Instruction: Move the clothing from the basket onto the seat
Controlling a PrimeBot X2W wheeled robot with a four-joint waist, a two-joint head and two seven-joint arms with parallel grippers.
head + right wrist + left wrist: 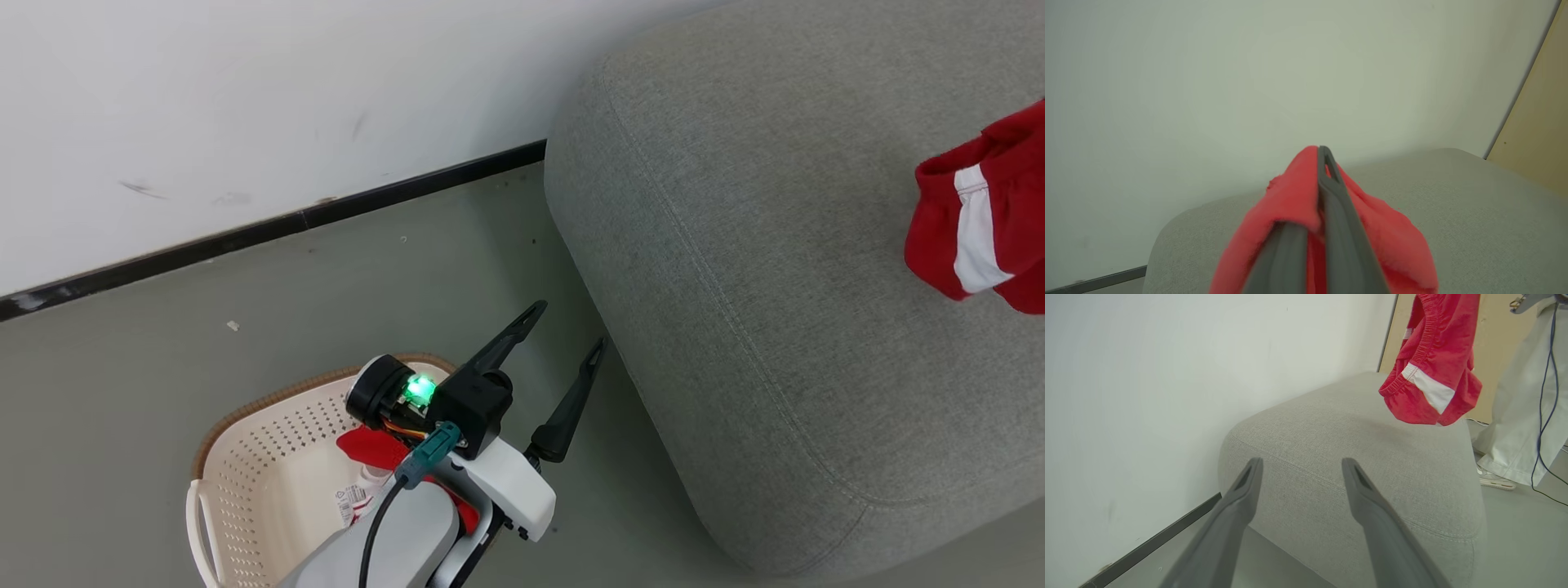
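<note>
While the right hand (1323,157) pinches clothing (1290,196) over the seat (735,245), the left hand (569,325) gapes near the basket's (245,441) illegible label (351,500).

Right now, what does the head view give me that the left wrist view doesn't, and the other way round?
Head view brings the basket on the floor, with red fabric lying in it. Left wrist view brings a person's trouser leg, a shoe and a tan panel beyond the seat. Shared: the grey seat, the red garment hanging over it, the open left gripper, the wall and skirting.
</note>
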